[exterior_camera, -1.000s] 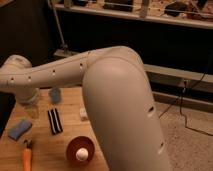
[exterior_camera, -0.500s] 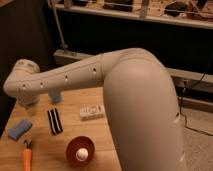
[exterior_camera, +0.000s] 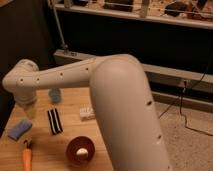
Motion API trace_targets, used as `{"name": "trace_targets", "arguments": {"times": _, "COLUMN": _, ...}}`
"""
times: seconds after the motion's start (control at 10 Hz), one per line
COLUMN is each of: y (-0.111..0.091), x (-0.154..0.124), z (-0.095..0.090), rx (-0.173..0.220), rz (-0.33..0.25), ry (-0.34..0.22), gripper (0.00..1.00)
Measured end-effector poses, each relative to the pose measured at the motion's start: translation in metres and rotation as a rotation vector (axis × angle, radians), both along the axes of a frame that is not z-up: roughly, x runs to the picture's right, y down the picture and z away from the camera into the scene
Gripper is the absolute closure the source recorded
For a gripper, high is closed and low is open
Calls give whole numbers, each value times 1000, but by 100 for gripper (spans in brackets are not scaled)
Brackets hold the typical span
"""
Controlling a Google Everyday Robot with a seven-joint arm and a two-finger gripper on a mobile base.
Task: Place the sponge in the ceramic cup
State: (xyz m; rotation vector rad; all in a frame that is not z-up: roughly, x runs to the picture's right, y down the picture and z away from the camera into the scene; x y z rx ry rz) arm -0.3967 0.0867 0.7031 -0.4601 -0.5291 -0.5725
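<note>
The blue sponge lies flat on the wooden table near its left edge. Further back, the small pale blue ceramic cup stands upright, partly behind my forearm. My white arm sweeps in from the right, its wrist at the left. The gripper hangs below the wrist, just above and slightly right of the sponge and left of the cup. It is open and holds nothing.
A black-and-white striped strip lies between sponge and bowl. A red-orange bowl with a white ball sits at the front. An orange-handled tool lies front left, and a small white box lies mid-table. My bulky arm link blocks the right.
The arm's large link has swung left, partly covering the white box. The wrist and gripper have shifted slightly right and down toward the sponge. Objects on the table have not moved.
</note>
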Motion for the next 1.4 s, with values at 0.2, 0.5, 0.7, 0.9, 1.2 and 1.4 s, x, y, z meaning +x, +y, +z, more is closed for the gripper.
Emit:
{"name": "trace_targets", "arguments": {"times": 0.2, "y": -1, "x": -26, "z": 9, "rx": 11, "rz": -80, "ry": -2, "gripper": 35}}
{"name": "trace_targets", "arguments": {"times": 0.5, "y": 12, "x": -62, "z": 20, "rx": -1, "rz": -158, "ry": -18, "gripper": 35}}
{"name": "trace_targets", "arguments": {"times": 0.7, "y": 24, "x": -79, "z": 24, "rx": -17, "rz": -195, "ry": -56, "gripper": 35}}
{"name": "trace_targets", "arguments": {"times": 0.9, "y": 31, "x": -87, "z": 28, "rx": -25, "rz": -227, "ry": -101, "gripper": 35}}
{"name": "trace_targets", "arguments": {"times": 1.2, "y": 37, "x": -87, "z": 42, "rx": -48, "rz": -245, "ry": -104, "gripper": 35}}
{"name": "trace_targets", "arguments": {"times": 1.4, "y": 53, "x": -91, "z": 54, "rx": -69, "rz": -272, "ry": -82, "gripper": 35}}
